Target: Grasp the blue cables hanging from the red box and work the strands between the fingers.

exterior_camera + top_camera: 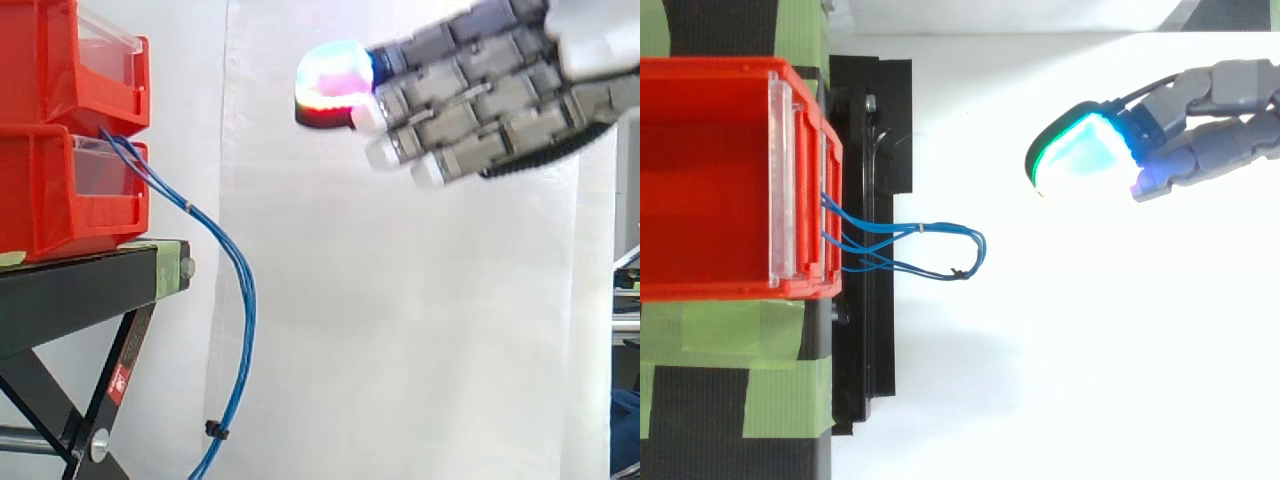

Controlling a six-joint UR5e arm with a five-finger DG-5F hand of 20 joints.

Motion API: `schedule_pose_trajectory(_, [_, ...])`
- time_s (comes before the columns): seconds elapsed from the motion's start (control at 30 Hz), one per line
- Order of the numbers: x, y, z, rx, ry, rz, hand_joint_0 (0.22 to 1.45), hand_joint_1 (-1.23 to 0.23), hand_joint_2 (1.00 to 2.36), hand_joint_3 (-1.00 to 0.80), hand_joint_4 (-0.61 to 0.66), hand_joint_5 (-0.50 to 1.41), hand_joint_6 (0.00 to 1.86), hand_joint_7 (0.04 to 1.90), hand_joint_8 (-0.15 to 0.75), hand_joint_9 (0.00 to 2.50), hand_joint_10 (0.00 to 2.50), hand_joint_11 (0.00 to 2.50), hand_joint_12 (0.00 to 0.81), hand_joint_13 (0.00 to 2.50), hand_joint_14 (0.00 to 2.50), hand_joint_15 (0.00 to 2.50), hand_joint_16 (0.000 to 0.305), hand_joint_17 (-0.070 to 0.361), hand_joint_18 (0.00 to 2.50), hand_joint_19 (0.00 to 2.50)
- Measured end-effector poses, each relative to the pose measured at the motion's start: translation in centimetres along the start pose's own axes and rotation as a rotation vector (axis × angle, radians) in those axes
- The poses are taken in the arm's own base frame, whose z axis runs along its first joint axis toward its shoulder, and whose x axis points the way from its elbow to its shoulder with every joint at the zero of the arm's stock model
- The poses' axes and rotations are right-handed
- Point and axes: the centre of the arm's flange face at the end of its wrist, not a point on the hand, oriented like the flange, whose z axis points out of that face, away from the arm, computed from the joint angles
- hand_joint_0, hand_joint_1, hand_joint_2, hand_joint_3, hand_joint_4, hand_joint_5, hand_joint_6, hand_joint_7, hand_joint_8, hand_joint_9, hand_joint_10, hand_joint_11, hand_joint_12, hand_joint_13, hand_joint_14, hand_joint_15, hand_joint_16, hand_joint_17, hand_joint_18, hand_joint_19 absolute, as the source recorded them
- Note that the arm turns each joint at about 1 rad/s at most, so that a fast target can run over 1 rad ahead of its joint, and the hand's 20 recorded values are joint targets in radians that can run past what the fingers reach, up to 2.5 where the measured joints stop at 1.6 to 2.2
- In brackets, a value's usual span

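Two red bins (50,195), blue cables (247,300), one hand (480,100).

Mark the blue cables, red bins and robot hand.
Thin blue cables (249,300), side view, outer bend of the hanging strands.
Stacked red plastic bins (40,195), side view, lower bin's side wall.
Hand (480,95), side view, grey finger backs.

Red bins (45,190): 2. Clear front panels (108,42): 2, one per bin. Black stand (80,285): 1. Blue cables (247,305): 1 bundle, at least 3 strands, exact count unclear. Black cable tie (213,430): 1. Robot hand (470,100): 1. White curtain (400,320): 1.
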Motion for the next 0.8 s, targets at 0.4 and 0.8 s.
schedule_pose_trajectory(0.4, [-0.2, -5.8, -0.4, -0.056, -0.104, -0.029, 0.72, -0.54, 1.00, -1.00, 0.23, -0.21, 0.00, 0.63, 0.286, 0.33, 0.00, 0.04, 0.370, 0.21, 0.00, 0.16, 0.058, 0.131, 0.03, 0.16])
schedule_pose_trajectory(0.8, [1.0, -12.1, 3.2, -0.049, -0.127, -0.036, 0.72, -0.54, 1.00, -1.00, 0.24, -0.21, 0.00, 0.63, 0.288, 0.34, 0.00, 0.05, 0.371, 0.21, 0.00, 0.17, 0.058, 0.131, 0.04, 0.17])
